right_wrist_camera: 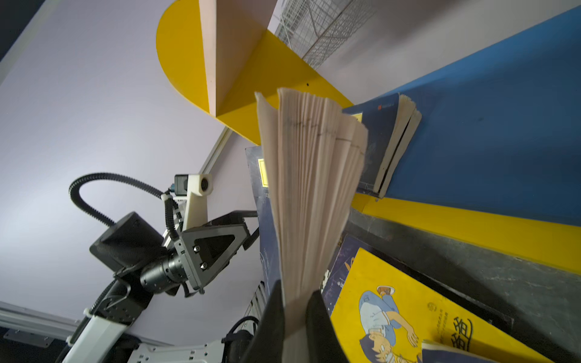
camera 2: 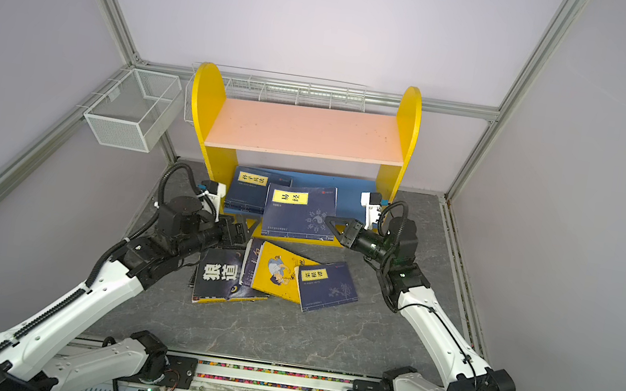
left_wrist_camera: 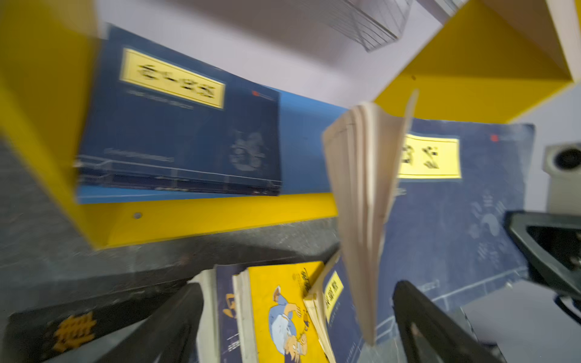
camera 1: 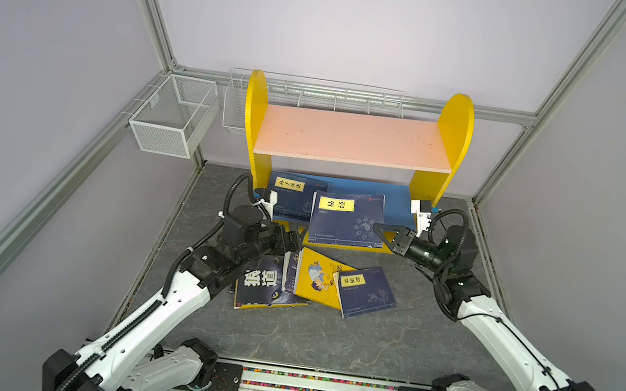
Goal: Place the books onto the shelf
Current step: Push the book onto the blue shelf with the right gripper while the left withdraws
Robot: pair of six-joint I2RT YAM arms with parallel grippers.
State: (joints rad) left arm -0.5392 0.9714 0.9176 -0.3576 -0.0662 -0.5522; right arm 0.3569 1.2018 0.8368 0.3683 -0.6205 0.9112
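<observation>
The shelf [camera 1: 353,137] [camera 2: 304,130] has yellow sides, a pink upper board and a blue lower board [camera 1: 398,201]. Two navy books lie stacked on the lower board at its left end. My right gripper [camera 1: 376,230] [camera 2: 329,221] [right_wrist_camera: 295,317] is shut on the page edge of a third navy book [camera 1: 345,218] [camera 2: 298,211], which is tilted over the board's front with its pages [right_wrist_camera: 311,188] fanning out. My left gripper [camera 1: 293,240] [camera 2: 245,227] [left_wrist_camera: 298,327] is open and empty beside that book's left edge. Several books lie on the table: a dark one [camera 1: 260,281], a yellow one [camera 1: 318,277] and a navy one [camera 1: 366,293].
A white mesh basket [camera 1: 172,114] hangs on the left wall frame. A wire rack [camera 1: 318,94] runs behind the shelf. The grey marbled table [camera 1: 324,333] extends in front of the book pile. Both arms flank the shelf's lower opening.
</observation>
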